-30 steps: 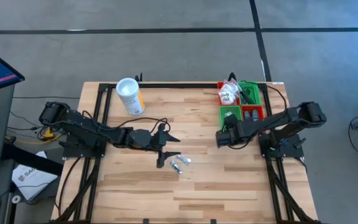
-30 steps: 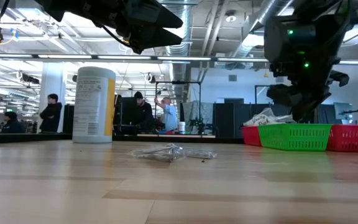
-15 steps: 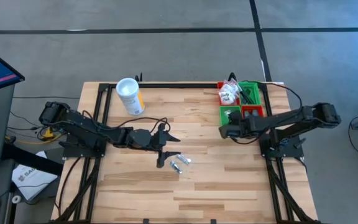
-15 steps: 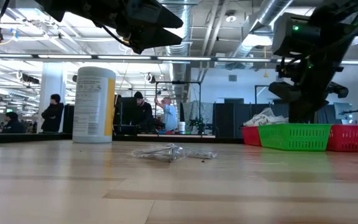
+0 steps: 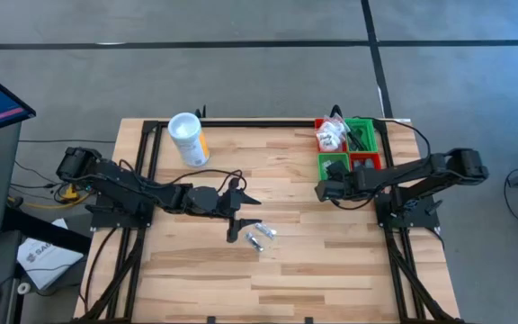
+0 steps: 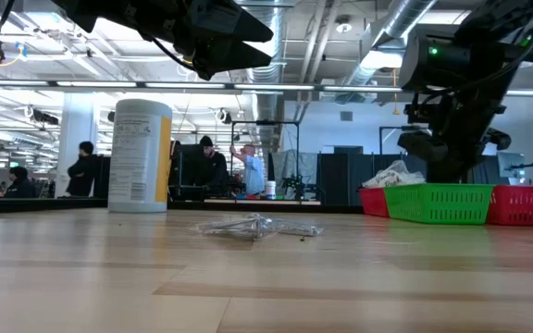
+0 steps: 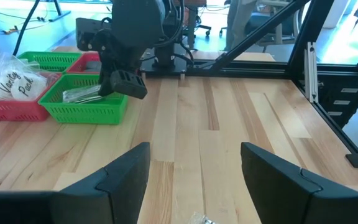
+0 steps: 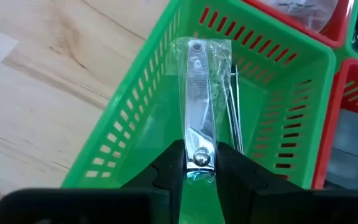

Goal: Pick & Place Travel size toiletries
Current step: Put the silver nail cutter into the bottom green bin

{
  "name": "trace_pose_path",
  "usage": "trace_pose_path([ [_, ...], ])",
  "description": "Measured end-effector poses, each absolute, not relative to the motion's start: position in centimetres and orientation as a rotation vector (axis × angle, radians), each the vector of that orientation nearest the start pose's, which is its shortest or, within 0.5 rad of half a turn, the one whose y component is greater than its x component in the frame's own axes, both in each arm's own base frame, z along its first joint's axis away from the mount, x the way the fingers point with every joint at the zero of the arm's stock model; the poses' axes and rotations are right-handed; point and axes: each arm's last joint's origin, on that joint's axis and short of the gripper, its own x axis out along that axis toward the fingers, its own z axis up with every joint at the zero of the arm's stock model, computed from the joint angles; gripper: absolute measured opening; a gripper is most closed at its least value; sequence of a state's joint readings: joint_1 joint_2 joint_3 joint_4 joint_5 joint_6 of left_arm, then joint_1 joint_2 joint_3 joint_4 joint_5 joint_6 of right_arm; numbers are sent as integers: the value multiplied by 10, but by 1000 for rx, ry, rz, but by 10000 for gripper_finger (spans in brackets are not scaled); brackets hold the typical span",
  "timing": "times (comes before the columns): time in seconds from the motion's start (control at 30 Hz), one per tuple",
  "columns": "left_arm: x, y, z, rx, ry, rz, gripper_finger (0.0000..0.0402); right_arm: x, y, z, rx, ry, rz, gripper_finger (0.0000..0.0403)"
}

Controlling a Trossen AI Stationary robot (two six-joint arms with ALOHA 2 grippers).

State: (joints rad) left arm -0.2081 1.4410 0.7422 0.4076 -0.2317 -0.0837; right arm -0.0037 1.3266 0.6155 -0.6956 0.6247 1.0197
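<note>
My right gripper [image 8: 199,168] slants down over the near green bin [image 8: 135,118], shut on a clear-wrapped metal nail clipper [image 8: 196,106]. A second thin wrapped item [image 8: 232,112] lies in that bin. In the high view this gripper [image 5: 322,190] stands at the bin's [image 5: 334,166] near edge. Two or three more wrapped toiletries [image 5: 259,237] lie on the wood mid-table. My left gripper [image 5: 244,219] hangs open above and just left of them, touching nothing. My right gripper pinches the wrapped clipper by its near end [image 8: 197,157] between its two fingers. The fingers slant down from the bin's near side and lie along the clipper. The clipper points away from them into the green bin; whether its far end rests on the bin's floor I cannot tell.
A red bin [image 5: 331,137] with white packets, a green bin [image 5: 360,135] and another red bin [image 5: 365,164] stand together with the near green one at the far right. A white canister with a yellow label [image 5: 187,139] stands at the far left. People show in the room behind.
My right gripper has gone a short way toward the table's far edge, up to the near green bin, and has tipped more steeply downward. The left arm and the packets on the table have kept still.
</note>
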Motion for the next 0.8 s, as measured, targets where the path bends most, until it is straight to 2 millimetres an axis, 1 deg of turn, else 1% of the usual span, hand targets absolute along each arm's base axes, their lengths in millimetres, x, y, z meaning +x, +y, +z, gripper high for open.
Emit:
trace_pose_path([
  [0.2, 299, -56, 226, -20, 283, 35, 241, 195, -18, 158, 377, 899, -1132, 75],
  [0.4, 299, -56, 226, -20, 283, 35, 241, 195, -18, 158, 368, 903, -1127, 79],
  [0.6, 299, -56, 226, -20, 283, 35, 241, 196, -18, 159, 339, 906, -1120, 94],
  [0.8, 297, -56, 222, -20, 295, 34, 241, 202, -18, 169, 295, 912, -1084, 116],
])
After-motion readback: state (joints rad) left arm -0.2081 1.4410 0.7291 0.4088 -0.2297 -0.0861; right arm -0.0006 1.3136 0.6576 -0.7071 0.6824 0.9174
